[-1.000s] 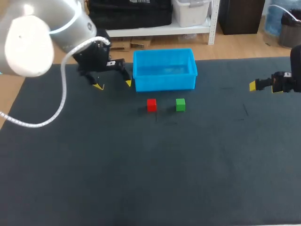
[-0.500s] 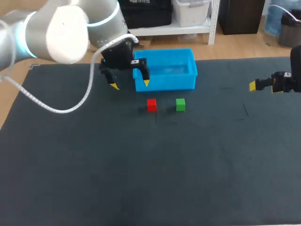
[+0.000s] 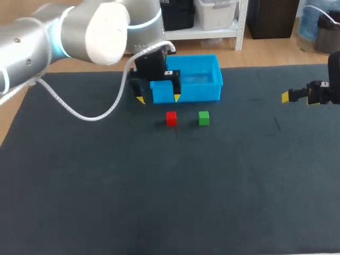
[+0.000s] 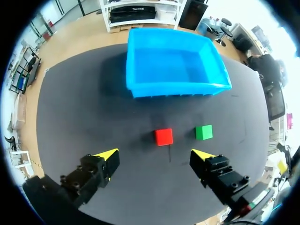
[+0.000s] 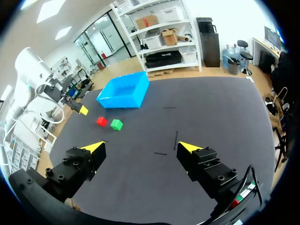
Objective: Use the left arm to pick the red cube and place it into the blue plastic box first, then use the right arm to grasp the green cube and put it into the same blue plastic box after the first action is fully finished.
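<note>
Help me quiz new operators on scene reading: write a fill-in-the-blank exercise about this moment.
1. In the head view, the red cube lies to the ____ of the green cube.
2. The blue plastic box is ____ inside.
3. The left gripper hovers with its fingers ____, the red cube just ahead of it.
4. The right gripper holds ____.
Missing words: left; empty; open; nothing.

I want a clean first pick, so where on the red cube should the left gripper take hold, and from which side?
From above, pinching the red cube by its left and right faces. It sits flat, the open left gripper is lined up that way, and the green cube stands apart, likely leaving finger room.
</note>
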`<state>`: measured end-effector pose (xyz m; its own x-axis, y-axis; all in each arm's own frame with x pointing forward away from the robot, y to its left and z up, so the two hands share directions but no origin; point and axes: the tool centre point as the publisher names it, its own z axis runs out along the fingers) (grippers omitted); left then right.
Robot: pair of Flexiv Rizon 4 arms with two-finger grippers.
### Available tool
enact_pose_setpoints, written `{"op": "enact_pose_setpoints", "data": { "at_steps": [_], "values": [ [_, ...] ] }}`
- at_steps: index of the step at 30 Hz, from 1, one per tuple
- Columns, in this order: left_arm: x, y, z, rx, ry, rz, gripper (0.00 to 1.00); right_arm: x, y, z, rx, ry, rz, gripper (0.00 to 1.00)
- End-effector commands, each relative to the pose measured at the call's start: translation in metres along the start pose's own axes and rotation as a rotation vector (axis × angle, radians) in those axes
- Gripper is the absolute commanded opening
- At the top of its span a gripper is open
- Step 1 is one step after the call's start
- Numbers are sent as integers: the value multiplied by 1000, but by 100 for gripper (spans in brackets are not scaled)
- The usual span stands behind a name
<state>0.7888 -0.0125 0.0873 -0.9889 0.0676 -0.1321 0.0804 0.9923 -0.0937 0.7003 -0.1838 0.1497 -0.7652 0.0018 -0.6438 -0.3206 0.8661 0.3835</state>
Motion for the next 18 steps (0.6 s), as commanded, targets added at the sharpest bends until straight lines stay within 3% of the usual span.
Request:
{"op": "enact_pose_setpoints", "data": {
  "at_steps": [1,18],
  "values": [
    [-8,-9,3,-26,28,-2,100,0,0,0,0,1,-1,100],
    [-12,-14,31,-20,42,-18,100,0,0,0,0,1,-1,100]
  ]
}}
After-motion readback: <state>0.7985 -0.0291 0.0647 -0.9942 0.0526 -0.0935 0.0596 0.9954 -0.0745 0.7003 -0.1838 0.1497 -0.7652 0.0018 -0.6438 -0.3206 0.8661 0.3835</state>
